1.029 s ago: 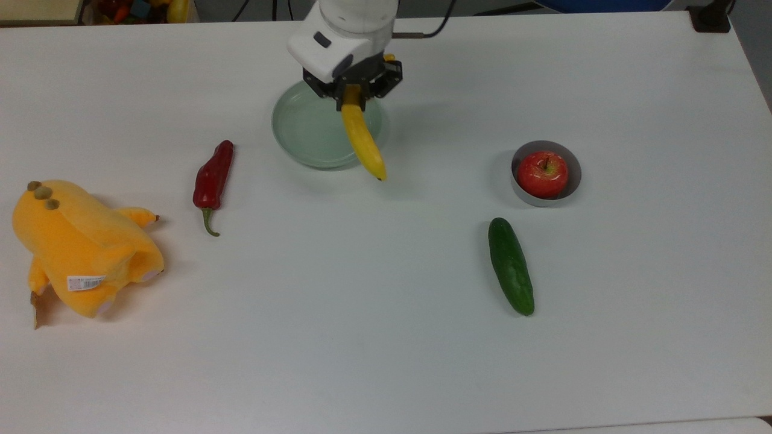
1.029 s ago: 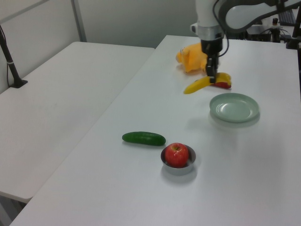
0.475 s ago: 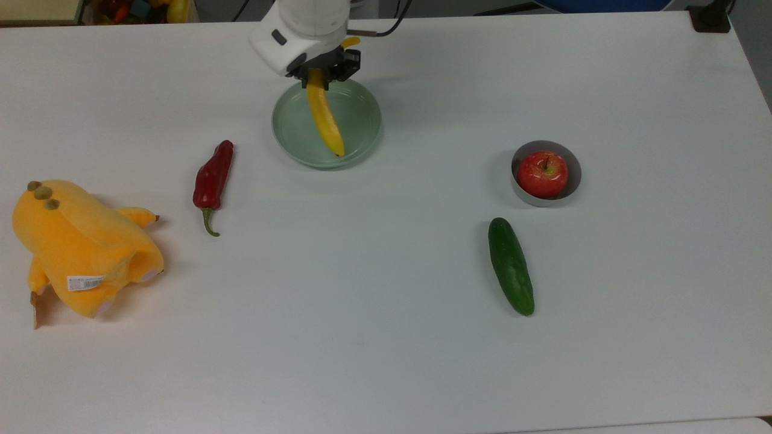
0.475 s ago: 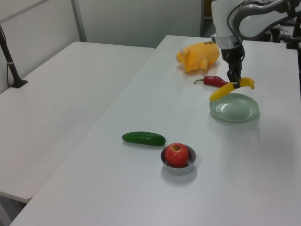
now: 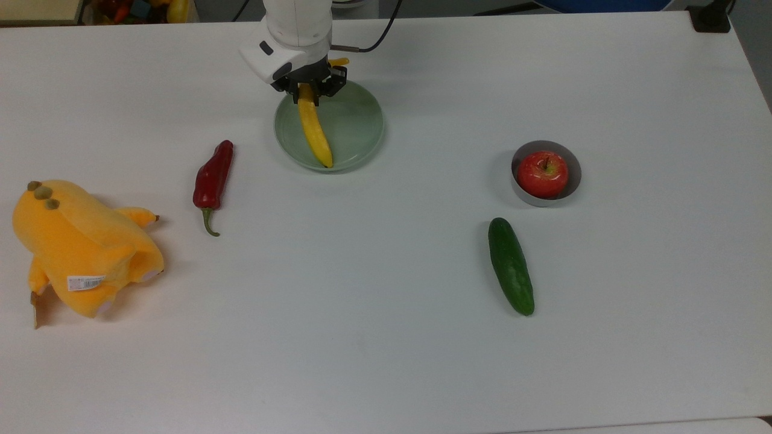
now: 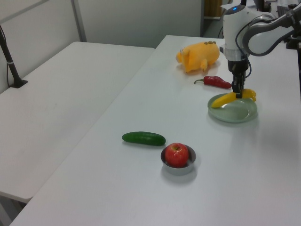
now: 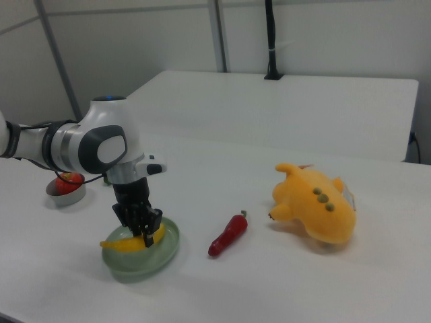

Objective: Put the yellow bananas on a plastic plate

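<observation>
The hand (image 5: 309,94) is closed around the middle of the banana (image 5: 316,134), which lies low across the green plate (image 5: 356,129), its far tip near the rim at the top view's bottom edge. The placing looks nearly done: what is left is to let go and lift clear (whether the fruit already rests on the plate I cannot tell). A second ago the banana hung out past the plate's rim over the bench (image 5: 386,301); since then it has swung in over the plate and come lower.
</observation>
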You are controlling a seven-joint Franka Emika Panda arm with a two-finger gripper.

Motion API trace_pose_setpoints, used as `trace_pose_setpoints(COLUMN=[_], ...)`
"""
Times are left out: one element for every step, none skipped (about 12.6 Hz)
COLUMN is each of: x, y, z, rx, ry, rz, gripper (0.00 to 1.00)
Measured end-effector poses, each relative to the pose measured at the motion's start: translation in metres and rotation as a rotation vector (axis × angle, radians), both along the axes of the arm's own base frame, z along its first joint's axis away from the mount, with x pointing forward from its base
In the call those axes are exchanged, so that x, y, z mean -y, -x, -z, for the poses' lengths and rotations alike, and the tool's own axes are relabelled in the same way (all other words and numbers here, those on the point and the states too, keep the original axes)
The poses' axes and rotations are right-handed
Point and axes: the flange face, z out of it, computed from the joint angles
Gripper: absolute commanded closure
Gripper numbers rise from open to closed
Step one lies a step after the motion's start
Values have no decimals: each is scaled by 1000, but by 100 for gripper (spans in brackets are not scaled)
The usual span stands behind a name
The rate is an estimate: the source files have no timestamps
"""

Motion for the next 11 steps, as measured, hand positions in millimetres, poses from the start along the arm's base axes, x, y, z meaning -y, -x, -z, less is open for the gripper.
trace_pose_setpoints(x=[2,4,5,6,6,6,6,7,7,8,8], y=[1,1,1,1,1,2,4,7,8,8,8], z=[-2,-3,-4,-5,-6,-8,-14,-23,-31,-50,-64], rx=[4,8,9,10,12,16,16,8,3,6,11], ry=[1,1,1,1,2,2,2,2,3,3,1], rz=[13,22,25,33,43,47,51,55,59,67,73], gripper=[6,0,0,0,0,0,0,0,0,0,0])
